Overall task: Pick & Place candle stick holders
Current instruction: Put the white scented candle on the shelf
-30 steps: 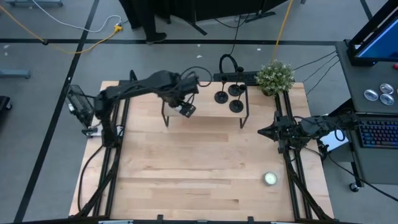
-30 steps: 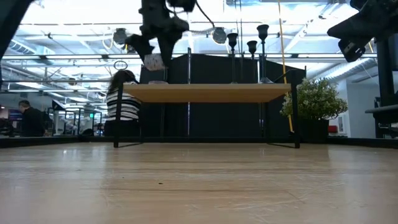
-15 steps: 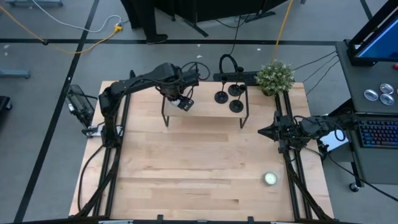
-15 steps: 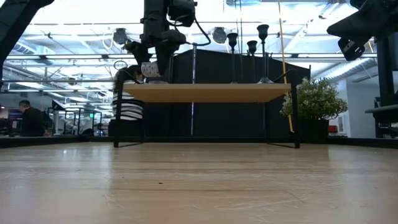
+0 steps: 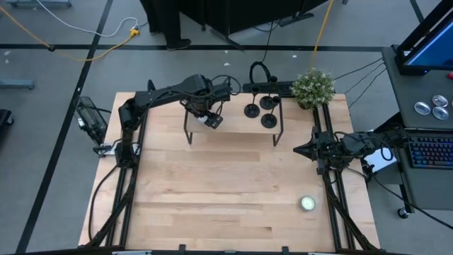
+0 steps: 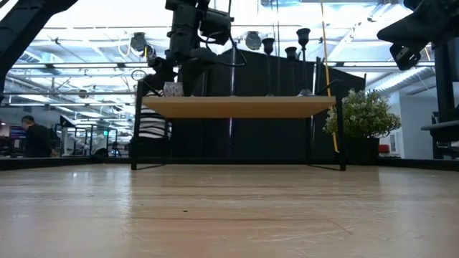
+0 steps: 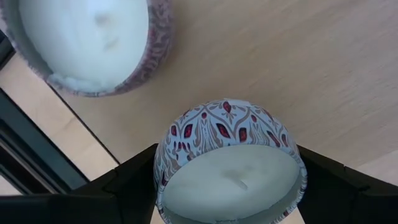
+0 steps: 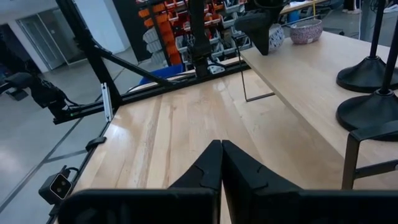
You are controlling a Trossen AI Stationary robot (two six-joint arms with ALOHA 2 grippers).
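3 black candle stick holders (image 5: 260,110) in a cluster on the raised shelf (image 5: 233,122), toward its 2 o'clock corner. 2 patterned candle tins: one (image 7: 229,168) held in the left gripper (image 5: 210,119), one (image 7: 90,43) sitting on the shelf just beside it. 1 white tealight (image 5: 307,204) on the table (image 5: 212,205) at 5 o'clock. 1 potted plant (image 5: 313,87) at 1 o'clock. 2 arms.

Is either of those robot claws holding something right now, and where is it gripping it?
Yes. The left gripper holds a small patterned candle tin by its round side wall, one finger on each side. The right gripper is shut and empty.
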